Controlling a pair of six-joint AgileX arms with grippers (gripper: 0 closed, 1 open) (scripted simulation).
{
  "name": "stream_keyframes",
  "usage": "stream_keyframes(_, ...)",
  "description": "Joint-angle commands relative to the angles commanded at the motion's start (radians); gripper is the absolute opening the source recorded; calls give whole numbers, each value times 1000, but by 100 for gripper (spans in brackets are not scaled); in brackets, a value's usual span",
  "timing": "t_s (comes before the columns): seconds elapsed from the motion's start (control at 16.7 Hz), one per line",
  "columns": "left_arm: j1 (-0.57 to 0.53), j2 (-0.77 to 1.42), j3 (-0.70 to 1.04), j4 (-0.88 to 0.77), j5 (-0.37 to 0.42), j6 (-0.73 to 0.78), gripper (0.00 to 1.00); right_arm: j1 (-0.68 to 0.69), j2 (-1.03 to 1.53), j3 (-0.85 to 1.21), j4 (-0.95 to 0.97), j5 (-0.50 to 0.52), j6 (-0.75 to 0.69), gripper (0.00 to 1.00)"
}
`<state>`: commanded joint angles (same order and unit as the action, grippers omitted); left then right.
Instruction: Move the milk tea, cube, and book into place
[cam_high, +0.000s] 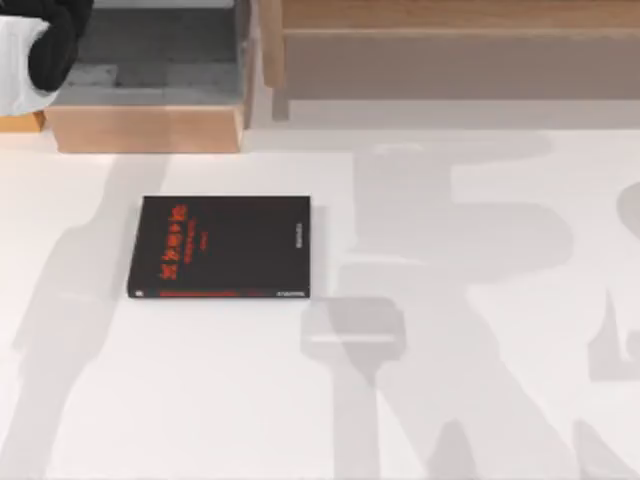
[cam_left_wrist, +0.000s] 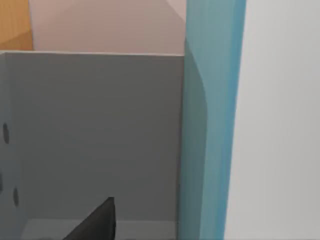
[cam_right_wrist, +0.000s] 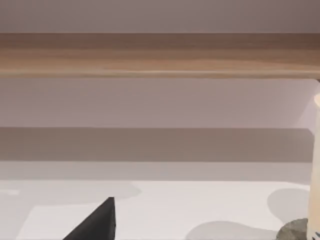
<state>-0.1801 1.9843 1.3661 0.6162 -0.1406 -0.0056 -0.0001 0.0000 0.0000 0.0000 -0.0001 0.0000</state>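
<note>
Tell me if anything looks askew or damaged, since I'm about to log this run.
Nothing stands out. The book lies flat, black cover up, on the white table, its edges roughly square to the wooden shelf behind it. No spill or damage is visible.

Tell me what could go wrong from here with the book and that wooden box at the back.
1. The book lies flat on the white table, so a gripper may struggle to get a finger under its edge and could just push it along.
2. The left arm sits over the wooden box at the back left; in the left wrist view its finger is close to the grey inner wall, so a careless move might knock it.
</note>
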Motion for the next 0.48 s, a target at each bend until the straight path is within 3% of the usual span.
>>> stream_keyframes(0.3,1,17,24,-7,1,0,100,0,0,0,0,0,0,100)
stream_keyframes(0.48,1,17,24,-7,1,0,77,0,0,0,0,0,0,100)
